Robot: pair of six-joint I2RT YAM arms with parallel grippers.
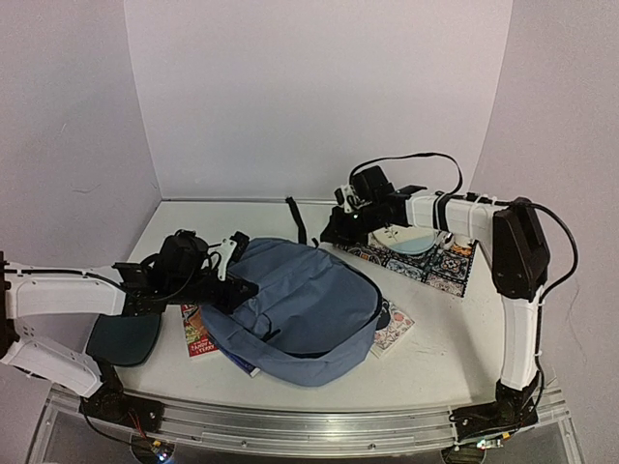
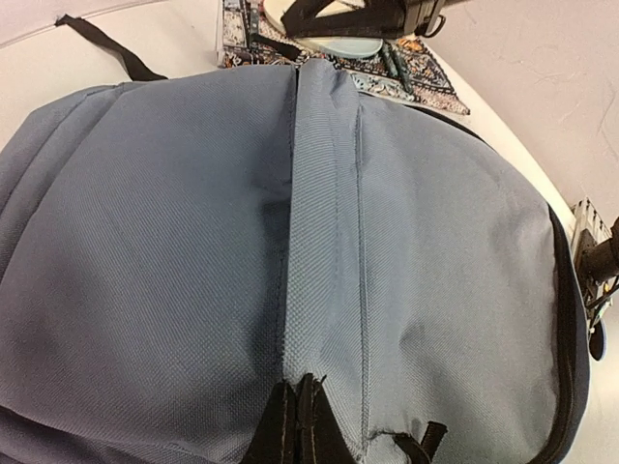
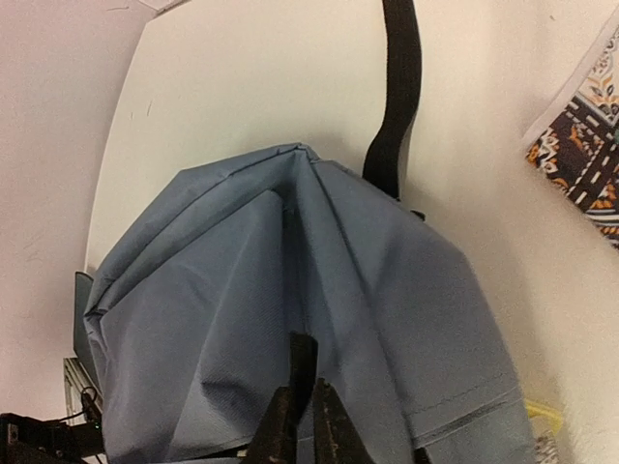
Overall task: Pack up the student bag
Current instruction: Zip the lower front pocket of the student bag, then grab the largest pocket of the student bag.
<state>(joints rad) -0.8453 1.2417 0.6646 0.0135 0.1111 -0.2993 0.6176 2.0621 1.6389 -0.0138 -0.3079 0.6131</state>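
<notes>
Both tight on student bag (image 1: 300,300) fabric: L gripper (image 2: 298,425), R gripper (image 3: 302,416).

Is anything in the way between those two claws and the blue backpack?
Nothing visible. The left gripper and the right gripper each sit directly on the student bag, fingers closed on a raised fold of its fabric.

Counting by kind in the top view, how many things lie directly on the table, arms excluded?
Backpack: 1
Dark teal pad: 1
Tile-patterned mat: 1
Booklets: 3 (red booklet, blue booklet partly under the bag, pale patterned booklet)
Total: 6
</notes>
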